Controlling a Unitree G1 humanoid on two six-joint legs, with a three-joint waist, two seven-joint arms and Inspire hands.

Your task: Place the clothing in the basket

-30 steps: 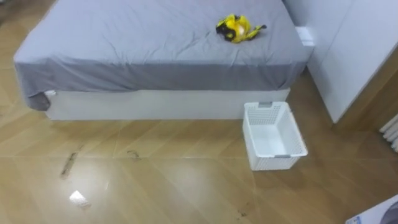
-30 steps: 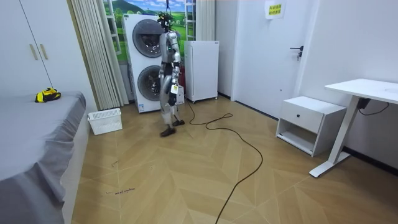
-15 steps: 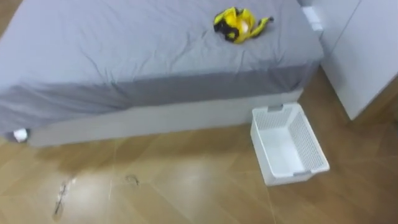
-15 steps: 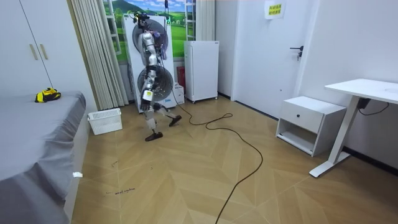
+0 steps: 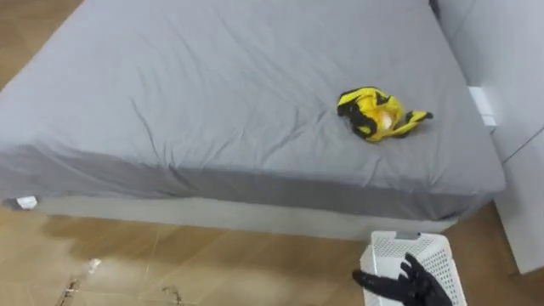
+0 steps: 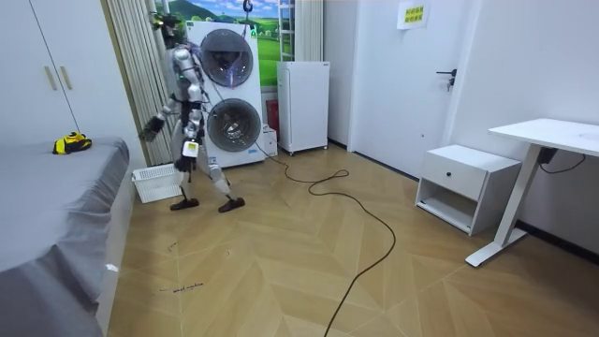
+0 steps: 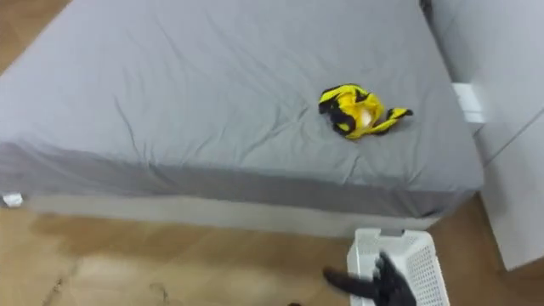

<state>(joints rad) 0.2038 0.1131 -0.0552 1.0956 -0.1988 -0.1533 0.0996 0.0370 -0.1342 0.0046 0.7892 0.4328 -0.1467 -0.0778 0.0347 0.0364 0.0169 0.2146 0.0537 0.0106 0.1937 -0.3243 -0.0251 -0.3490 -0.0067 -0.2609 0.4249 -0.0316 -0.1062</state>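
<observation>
The bed [image 5: 212,102] lay under a smooth grey sheet with a few creases, its pale base showing along the near edge above the herringbone wood floor [image 5: 170,272]. The yellow-and-black garment [image 5: 374,113] sat crumpled on the sheet toward the bed's right side, well apart from both hands. The white slatted laundry basket [image 5: 391,248] stood empty on the floor just beside the bed's near right corner, and the robot's right hand [image 5: 410,286] hovered over it with its dark fingers spread straight, holding nothing.

In the room view the robot stood mid-stride between the bed and the stacked washer and dryer [image 6: 227,103], facing the bed. Its left hand [image 6: 190,149] hung near its hip — too small there to judge. A striped curtain [image 6: 138,80], a small white fridge [image 6: 304,94], a nightstand [image 6: 465,183] and a white desk [image 6: 552,139] lined the walls.
</observation>
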